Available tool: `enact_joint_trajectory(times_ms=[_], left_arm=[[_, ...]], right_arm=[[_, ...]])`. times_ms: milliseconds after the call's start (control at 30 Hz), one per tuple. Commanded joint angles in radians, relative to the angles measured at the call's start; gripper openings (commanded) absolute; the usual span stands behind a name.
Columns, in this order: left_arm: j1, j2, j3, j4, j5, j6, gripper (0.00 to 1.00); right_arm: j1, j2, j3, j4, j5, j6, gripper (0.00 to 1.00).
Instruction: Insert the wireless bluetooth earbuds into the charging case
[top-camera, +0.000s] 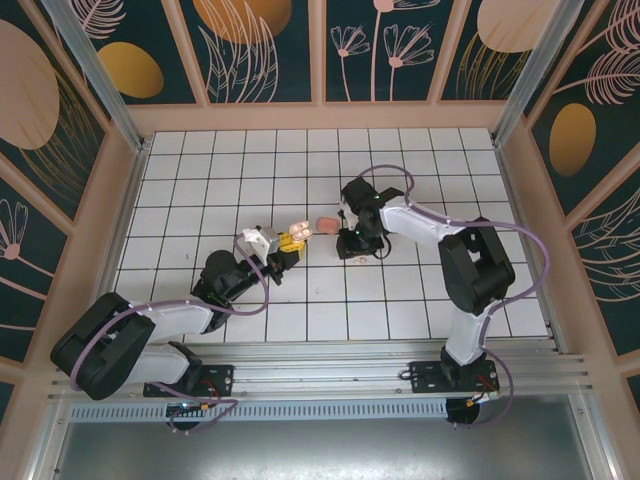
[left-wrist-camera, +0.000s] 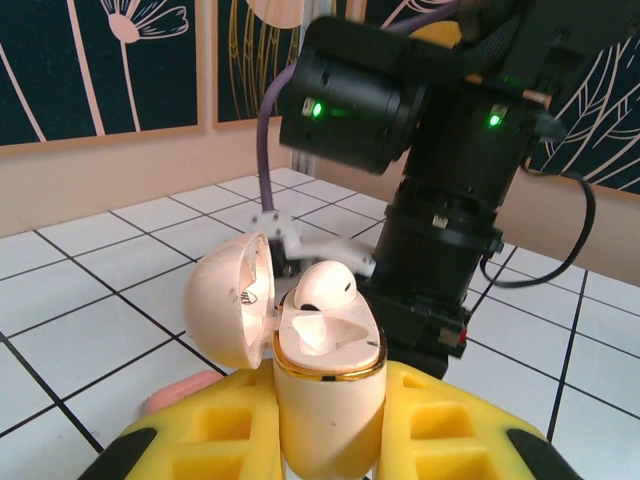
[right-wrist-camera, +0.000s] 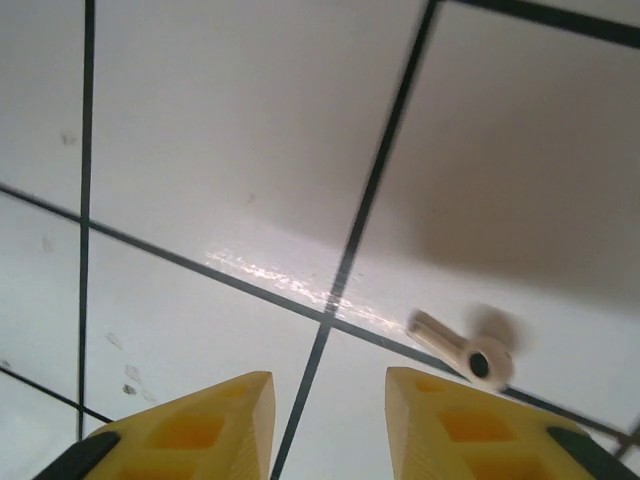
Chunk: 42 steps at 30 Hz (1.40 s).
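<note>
Left gripper (left-wrist-camera: 330, 425) pinches the open charging case (left-wrist-camera: 328, 352), one earbud (left-wrist-camera: 325, 287) seated; right gripper (right-wrist-camera: 330, 420) spread, empty, loose earbud (right-wrist-camera: 468, 352) at lower right.

Overhead view lit brightly and evenly from above; tiled table (top-camera: 300, 160) rendered crisp, shadows kept faint and soft. Slight wide-angle bending noted at frame edges. Left wrist view: charging case (left-wrist-camera: 330, 410) held in sharp focus, warmly lit; far wall (left-wrist-camera: 100, 170) slightly softened. Right wrist view: broad shadow cast over far right tiles, glare streak caught near centre, earbud (right-wrist-camera: 470, 355) smeared by blur.
</note>
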Motion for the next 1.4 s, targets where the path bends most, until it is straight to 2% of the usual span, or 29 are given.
enact_joint_trajectory(times_ms=[0,167,300,1367], left_arm=[[0.003,-0.028,0.002,0.0,0.003,0.023,0.1],[0.003,-0.035,0.005,-0.011,0.003,0.035,0.1],[0.003,-0.029,0.017,-0.015,0.012,0.036,0.1],[0.003,-0.06,0.016,-0.061,-0.007,0.06,0.1]], right_arm=[[-0.018,-0.067,-0.018,-0.071,0.09,0.163,0.37],[-0.025,-0.115,-0.144,-0.004,0.045,0.265,0.4],[-0.026,-0.097,-0.174,0.052,0.036,0.287,0.4],[-0.038,0.074,-0.057,0.201,0.047,0.206,0.4]])
